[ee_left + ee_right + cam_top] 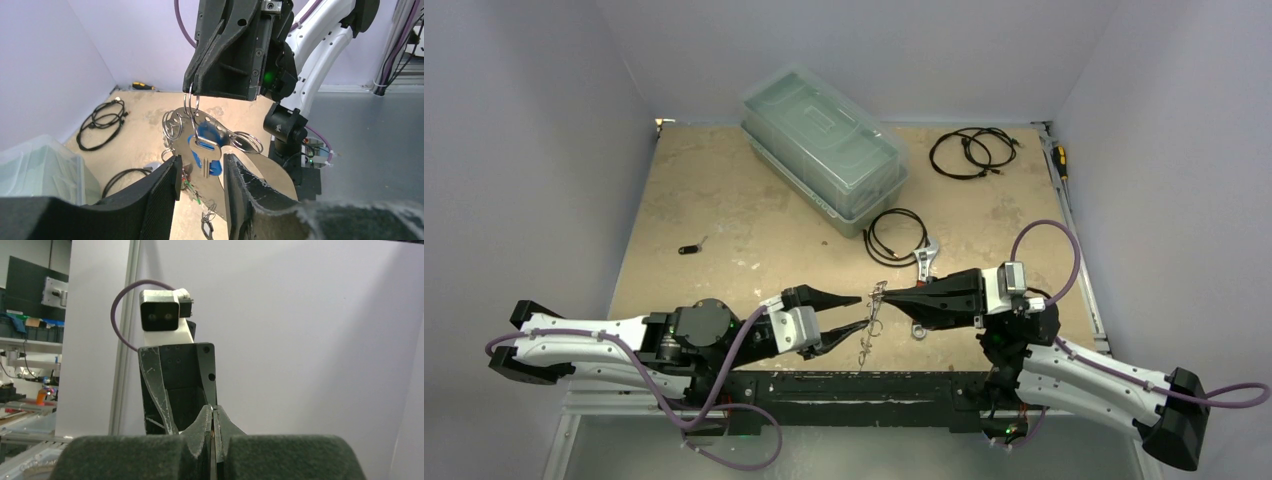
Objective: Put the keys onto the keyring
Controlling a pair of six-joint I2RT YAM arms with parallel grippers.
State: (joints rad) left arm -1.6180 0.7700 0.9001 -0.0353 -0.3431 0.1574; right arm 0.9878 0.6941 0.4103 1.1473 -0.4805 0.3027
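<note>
Both arms reached inward over the near edge of the table [724, 215] and met tip to tip, the forearms nearly level. The left gripper [862, 312] pointed right with its jaws partly apart and nothing clamped between them. The right gripper [887, 297] pointed left with its jaws fully closed, pinching the top of the keyring [873, 320], which dangled in the air between the two grippers.

We counted two arms, two coils of black cable, one [897, 237] near the middle of the table and one [972, 152] at the far right, one clear lidded plastic bin [824, 150] at the far side, one wrench [926, 262] partly under the right gripper, and one yellow-and-black screwdriver [1059, 160] along the right edge. One loose key [690, 248] with a dark tag lay alone on the left of the table, well apart from everything else.

In the left wrist view the keyring looked like thin silvery wire loops with a curved metal strip. A silver key with a blue tag [205, 150] hung from it in the gap between the left fingers [165, 185], with space on either side. Smaller bits with green and red hung lower down; we could not count them. The right wrist view showed only its closed jaws and the left gripper facing them.
</note>
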